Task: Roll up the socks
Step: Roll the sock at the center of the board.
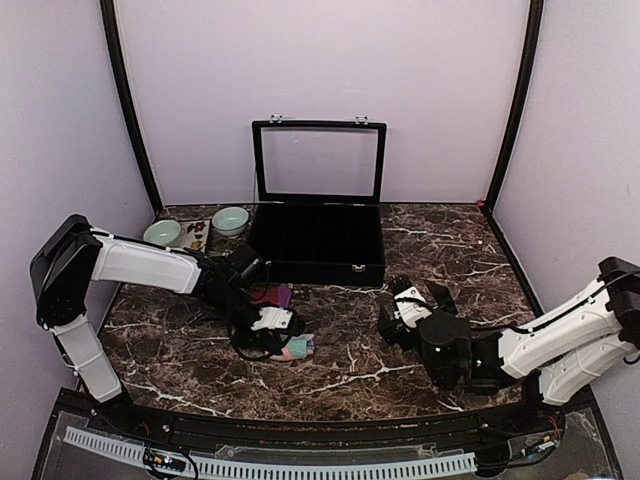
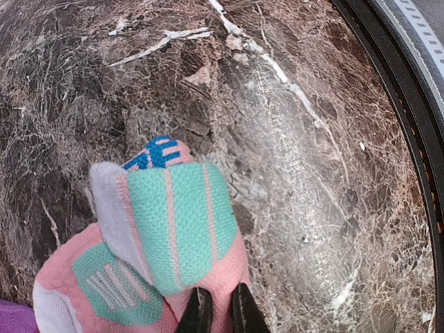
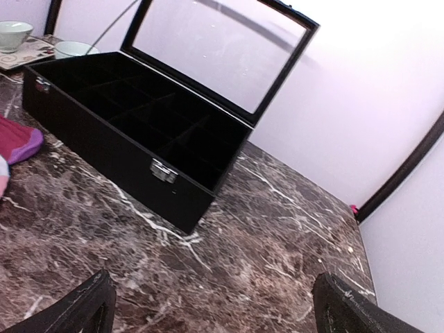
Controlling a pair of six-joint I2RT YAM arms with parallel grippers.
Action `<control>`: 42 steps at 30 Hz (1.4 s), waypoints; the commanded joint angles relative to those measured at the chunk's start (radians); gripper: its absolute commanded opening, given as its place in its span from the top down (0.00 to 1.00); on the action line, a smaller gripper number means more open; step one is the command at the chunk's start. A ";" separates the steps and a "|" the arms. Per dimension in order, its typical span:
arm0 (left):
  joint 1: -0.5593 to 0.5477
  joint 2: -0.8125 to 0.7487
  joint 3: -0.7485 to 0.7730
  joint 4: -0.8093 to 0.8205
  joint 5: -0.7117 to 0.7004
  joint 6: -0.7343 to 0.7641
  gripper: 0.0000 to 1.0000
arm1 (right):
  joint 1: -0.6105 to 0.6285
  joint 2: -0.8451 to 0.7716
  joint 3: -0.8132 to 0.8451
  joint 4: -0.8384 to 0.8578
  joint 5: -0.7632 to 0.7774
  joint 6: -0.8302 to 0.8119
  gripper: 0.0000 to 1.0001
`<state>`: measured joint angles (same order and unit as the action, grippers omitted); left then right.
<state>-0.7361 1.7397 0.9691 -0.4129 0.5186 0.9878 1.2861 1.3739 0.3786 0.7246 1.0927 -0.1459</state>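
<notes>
Left fingers [image 2: 200, 313] pinch the salmon-pink sock [image 2: 173, 229]; right fingers [image 3: 76, 309] stand wide apart, touching nothing.

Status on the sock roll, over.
Left claw shut on salmon-pink sock, partly folded. Right claw open, holding nothing. Maroon sock beside it; black case behind, apart.

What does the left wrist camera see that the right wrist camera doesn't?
Only the left wrist view: the left gripper shut on the pink sock, its mint patches up close. Only the right wrist view: the open black box, two bowls, and the open right gripper. Both: the marble table and a bit of the purple-toed sock.
</notes>
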 commanded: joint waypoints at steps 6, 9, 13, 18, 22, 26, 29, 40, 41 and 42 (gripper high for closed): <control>0.045 0.100 -0.014 -0.238 -0.047 -0.040 0.90 | -0.067 -0.024 0.111 -0.151 -0.413 -0.064 0.01; 0.064 0.113 0.000 -0.255 -0.032 -0.039 0.89 | -0.075 -0.042 0.067 -0.097 -0.532 -0.100 0.00; 0.092 0.146 0.023 -0.285 -0.015 -0.034 0.88 | -0.072 0.039 0.094 -0.142 -0.699 -0.134 0.00; 0.101 0.169 0.035 -0.292 -0.014 -0.032 0.88 | -0.073 0.115 0.158 -0.159 -0.943 -0.194 0.02; 0.103 0.190 0.050 -0.296 -0.025 -0.034 0.88 | -0.075 0.209 0.272 -0.202 -1.093 -0.274 0.10; 0.110 0.201 0.060 -0.297 -0.026 -0.034 0.88 | -0.083 0.329 0.359 -0.211 -1.179 -0.338 0.17; 0.112 0.211 0.071 -0.294 -0.028 -0.038 0.88 | -0.086 0.408 0.425 -0.225 -1.234 -0.383 0.22; 0.115 0.230 0.091 -0.313 -0.038 -0.026 0.87 | -0.097 0.552 0.552 -0.265 -1.238 -0.490 0.33; 0.115 0.231 0.091 -0.313 -0.038 -0.026 0.87 | -0.097 0.559 0.556 -0.264 -1.232 -0.498 0.34; 0.115 0.231 0.093 -0.314 -0.039 -0.026 0.88 | -0.098 0.568 0.563 -0.266 -1.227 -0.507 0.34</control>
<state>-0.6350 1.8885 1.1179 -0.6109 0.7063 0.9649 1.1965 1.9144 0.9047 0.4461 -0.1387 -0.6037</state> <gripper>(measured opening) 0.128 0.667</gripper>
